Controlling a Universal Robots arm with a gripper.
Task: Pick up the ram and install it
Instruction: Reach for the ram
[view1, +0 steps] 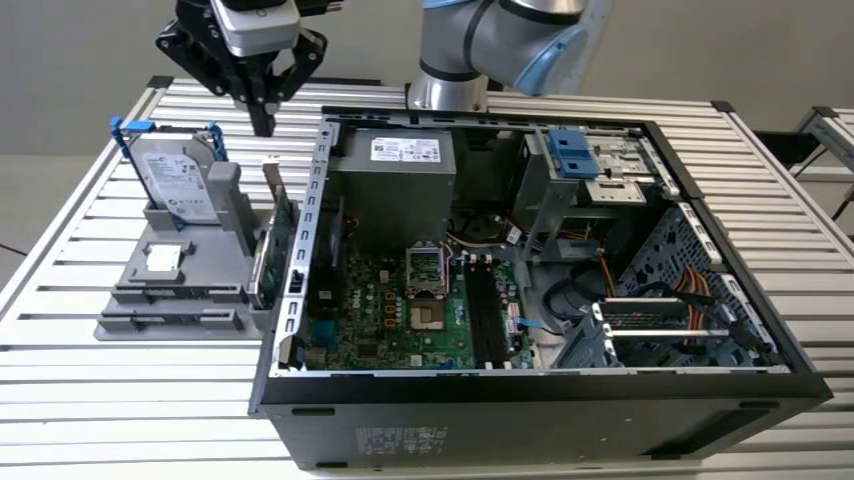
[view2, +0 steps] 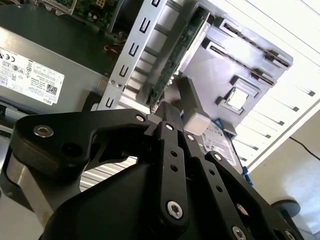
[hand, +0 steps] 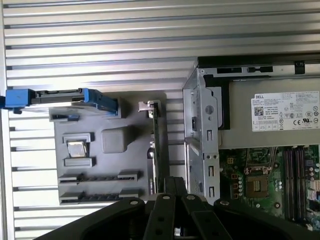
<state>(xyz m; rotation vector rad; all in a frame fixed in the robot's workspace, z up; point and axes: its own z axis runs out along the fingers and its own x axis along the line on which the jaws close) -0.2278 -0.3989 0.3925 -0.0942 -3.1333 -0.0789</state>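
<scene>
Slats of the aluminium worktop (view1: 120, 400) are running under everything. Nearest in the exterior view, the black wall of the open computer case (view1: 534, 420) is facing the camera. Behind that wall the green motherboard (view1: 400, 320) is lying flat, with long dark slots running along it.

Toward the exterior view's left, just beside the case, a grey holder (view1: 200, 270) is sitting on the worktop. In the holder's stepped near edge a slim dark strip is lying along a slot. This appears to be the ram (view1: 180, 292), though I cannot tell for certain. It is resting well apart from the end effector.

Just behind it a small square chip (view1: 163, 258) is sitting in a recess. Farther back the silver hard drive (view1: 180, 175) with blue rails is standing upright. The green expansion card (view1: 274, 260) is standing on edge between the holder and the case wall.

Above the holder's far end, the end effector (view1: 264, 125) is hanging with its black fingers pointing down and drawn narrow, tips together. It is hovering clear of the parts below, gripping nothing that can be made out. In the first wrist view the end effector (hand: 175, 181) is showing over the expansion card's (hand: 156, 145) edge.

Farthest back, the grey power supply (view1: 394, 165) is sitting inside the case. The arm (view1: 447, 90) is rising from the worktop behind it.
</scene>
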